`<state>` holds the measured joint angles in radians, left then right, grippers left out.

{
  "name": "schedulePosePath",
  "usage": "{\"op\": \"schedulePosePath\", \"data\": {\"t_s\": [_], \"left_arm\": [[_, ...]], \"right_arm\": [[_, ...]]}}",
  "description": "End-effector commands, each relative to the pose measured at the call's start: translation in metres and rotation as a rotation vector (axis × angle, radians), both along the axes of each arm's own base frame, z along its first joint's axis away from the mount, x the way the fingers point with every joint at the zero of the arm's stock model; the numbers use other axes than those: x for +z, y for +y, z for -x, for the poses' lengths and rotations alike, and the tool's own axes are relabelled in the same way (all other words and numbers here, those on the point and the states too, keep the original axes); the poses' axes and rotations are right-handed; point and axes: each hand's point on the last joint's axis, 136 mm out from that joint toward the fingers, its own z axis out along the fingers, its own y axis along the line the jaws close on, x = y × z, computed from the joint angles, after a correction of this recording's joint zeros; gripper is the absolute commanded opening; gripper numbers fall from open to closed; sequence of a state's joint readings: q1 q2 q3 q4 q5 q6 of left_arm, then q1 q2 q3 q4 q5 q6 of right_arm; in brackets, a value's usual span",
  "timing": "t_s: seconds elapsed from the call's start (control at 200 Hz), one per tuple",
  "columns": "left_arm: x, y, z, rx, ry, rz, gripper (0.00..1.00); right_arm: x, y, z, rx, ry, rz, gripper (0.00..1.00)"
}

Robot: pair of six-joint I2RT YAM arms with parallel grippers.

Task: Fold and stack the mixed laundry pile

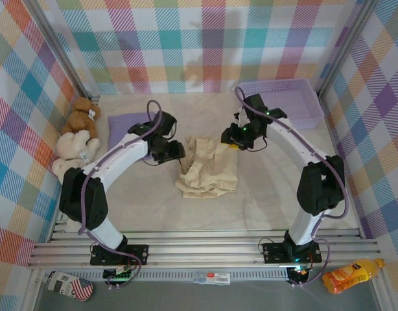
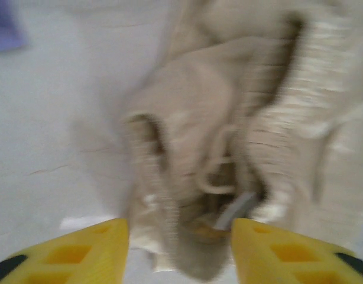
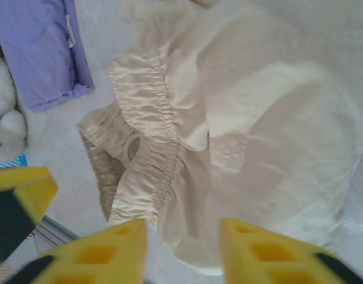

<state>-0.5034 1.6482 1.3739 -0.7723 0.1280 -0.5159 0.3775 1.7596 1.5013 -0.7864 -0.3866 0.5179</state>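
The cream-beige garment (image 1: 209,172) lies crumpled mid-table, elastic waistband (image 3: 149,118) showing. The lavender shirt (image 1: 126,123) rests folded flat at the back left. My left gripper (image 1: 179,153) hovers at the cream cloth's left edge. The left wrist view is motion-blurred: the yellow fingers (image 2: 87,251) stand apart, with a bunched fold of the garment (image 2: 229,106) on the table below them. My right gripper (image 1: 233,144) is over the garment's upper right. Its fingers (image 3: 252,251) are apart, the cloth's edge (image 3: 258,118) lying well below them.
A lavender mesh basket (image 1: 283,100) stands at the back right. A brown teddy bear (image 1: 81,116) and a cream one (image 1: 74,148) sit against the left wall, beside the lavender shirt (image 3: 42,53). Plaid walls close in three sides.
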Motion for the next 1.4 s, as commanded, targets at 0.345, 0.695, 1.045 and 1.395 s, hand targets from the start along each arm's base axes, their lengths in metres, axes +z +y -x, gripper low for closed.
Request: {"op": "schedulePosePath", "data": {"t_s": [0.345, 0.695, 1.045, 1.395], "left_arm": [[-0.096, -0.071, -0.003, -0.169, 0.156, -0.044, 0.27], [-0.145, -0.046, -0.02, -0.145, 0.203, -0.101, 0.26], [-0.056, -0.087, -0.099, -0.403, -0.023, -0.142, 0.63], [-0.015, -0.107, -0.041, -0.334, 0.013, 0.17, 0.58]], "right_arm": [[-0.119, 0.01, -0.012, -0.079, 0.197, -0.04, 0.19], [-0.157, -0.001, 0.038, -0.052, 0.332, -0.011, 0.21], [-0.049, 0.02, 0.045, 0.058, 0.177, -0.11, 0.27], [-0.071, -0.036, -0.047, -0.079, 0.017, 0.122, 0.2]]}}
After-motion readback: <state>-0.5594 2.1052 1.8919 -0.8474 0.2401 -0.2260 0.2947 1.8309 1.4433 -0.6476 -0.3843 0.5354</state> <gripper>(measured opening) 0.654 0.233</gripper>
